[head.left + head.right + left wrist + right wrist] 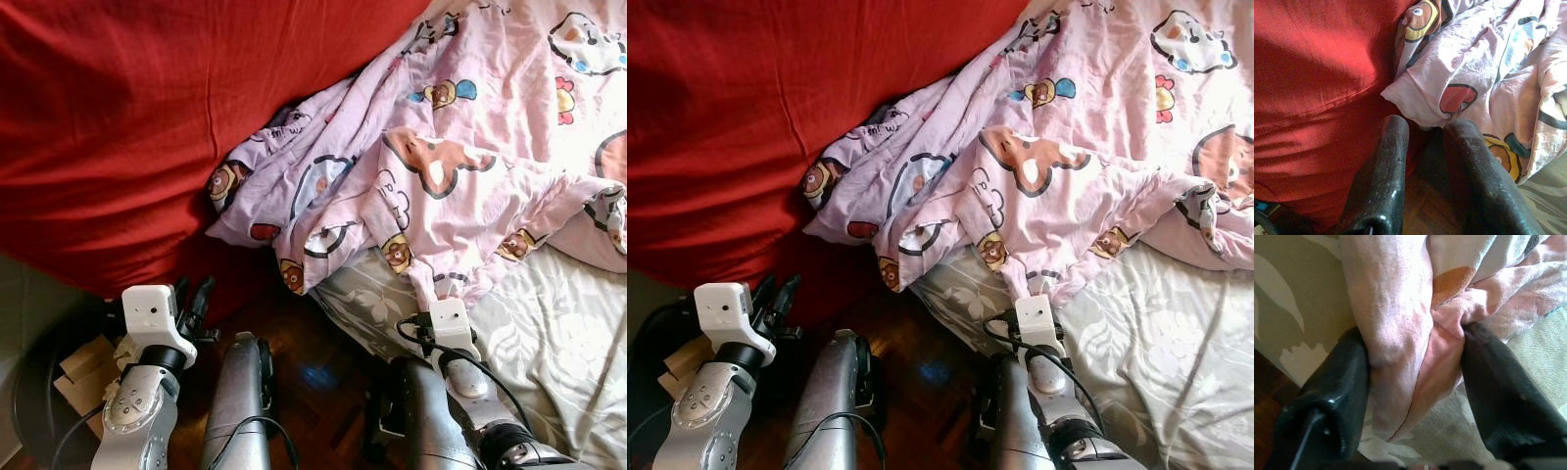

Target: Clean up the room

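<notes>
Cotton, thin and much creased, is what I have between the fingers [1347, 382] of my right hand [1415, 396]: a fold of the pink blanket [460, 147], pinched where it lies on the bed. The blanket is pale pink, printed with cartoon bears, hearts and round faces in brown, yellow and blue, and it lies bunched in soft ridges across the bed, one lower corner trailing toward the floor. Under it is a grey-green bedsheet [558, 333] with a pale leaf pattern, smoother and flatter. Beside the blanket, touching its crumpled edge, bulges a big red cushion [127, 117], matte cloth with long shallow wrinkles; its top and far side are cut off, so I cannot tell its full shape. Dark polished wooden floor [313, 362] shows between the bed and the cushion. My left hand [1425, 147] hangs low by the cushion's base, its two black, grainy fingers parted with nothing between them, pointing at the blanket's corner near the red cloth. Some pale cardboard pieces [83, 367] sit in the shade beside my left arm, half hidden, too dim to identify further.
</notes>
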You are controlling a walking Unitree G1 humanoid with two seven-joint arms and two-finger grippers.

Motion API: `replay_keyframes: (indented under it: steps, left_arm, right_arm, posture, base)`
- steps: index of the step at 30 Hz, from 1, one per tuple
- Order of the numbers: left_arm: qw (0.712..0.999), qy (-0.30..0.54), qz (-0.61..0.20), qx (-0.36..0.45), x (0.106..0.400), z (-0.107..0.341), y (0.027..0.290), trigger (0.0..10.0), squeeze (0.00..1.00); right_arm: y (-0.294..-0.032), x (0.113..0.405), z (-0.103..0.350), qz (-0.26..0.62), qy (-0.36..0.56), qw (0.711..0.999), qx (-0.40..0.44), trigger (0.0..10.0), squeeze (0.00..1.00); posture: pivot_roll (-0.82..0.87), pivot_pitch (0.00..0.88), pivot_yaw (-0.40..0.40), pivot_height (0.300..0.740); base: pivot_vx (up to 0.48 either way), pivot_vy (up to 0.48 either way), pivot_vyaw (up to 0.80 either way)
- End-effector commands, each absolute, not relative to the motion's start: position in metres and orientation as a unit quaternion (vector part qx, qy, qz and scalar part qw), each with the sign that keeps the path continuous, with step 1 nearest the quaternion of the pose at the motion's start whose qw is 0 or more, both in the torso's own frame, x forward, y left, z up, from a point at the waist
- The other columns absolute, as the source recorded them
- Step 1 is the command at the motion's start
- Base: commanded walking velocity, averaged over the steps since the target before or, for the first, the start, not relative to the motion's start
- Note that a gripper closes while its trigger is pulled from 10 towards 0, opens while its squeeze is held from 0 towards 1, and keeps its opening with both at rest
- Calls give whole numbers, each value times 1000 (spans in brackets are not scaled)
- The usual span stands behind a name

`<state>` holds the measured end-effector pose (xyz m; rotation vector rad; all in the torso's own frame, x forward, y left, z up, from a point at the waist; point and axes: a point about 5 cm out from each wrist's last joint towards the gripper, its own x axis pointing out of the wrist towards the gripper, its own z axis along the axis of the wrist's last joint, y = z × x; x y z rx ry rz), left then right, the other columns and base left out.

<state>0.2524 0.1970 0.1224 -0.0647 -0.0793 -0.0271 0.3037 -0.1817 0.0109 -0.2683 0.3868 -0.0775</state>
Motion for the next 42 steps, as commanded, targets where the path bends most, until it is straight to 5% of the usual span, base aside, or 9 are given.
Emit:
replay_keyframes:
  steps: [1,14,33,34,42]
  left_arm:
    - [999,-27,-5,-35,247,118,200,10000,0]
    - [999,-25,-2,-38,251,116,199,10000,0]
    - [999,0,11,-42,276,90,203,10000,0]
    - [999,0,11,-42,278,89,203,10000,0]
    - [999,-5,10,-38,290,84,202,10000,0]
  right_arm:
    - [-187,291,-3,-48,223,965,-132,0,0]
    - [-193,291,-2,-61,229,963,-130,0,0]
    - [-203,292,1,-112,212,970,28,0,0]
    - [-203,292,3,-108,202,973,37,9608,0]
    - [-206,296,16,-95,132,983,79,10000,0]
  posture:
    - [212,471,23,612]
    - [202,454,15,612]
    - [142,303,-18,612]
    - [141,297,-19,612]
    - [123,235,-28,612]
  base:
    - [0,0,0]
    - [0,0,0]
    - [0,0,0]
    - [0,0,0]
    - [0,0,0]
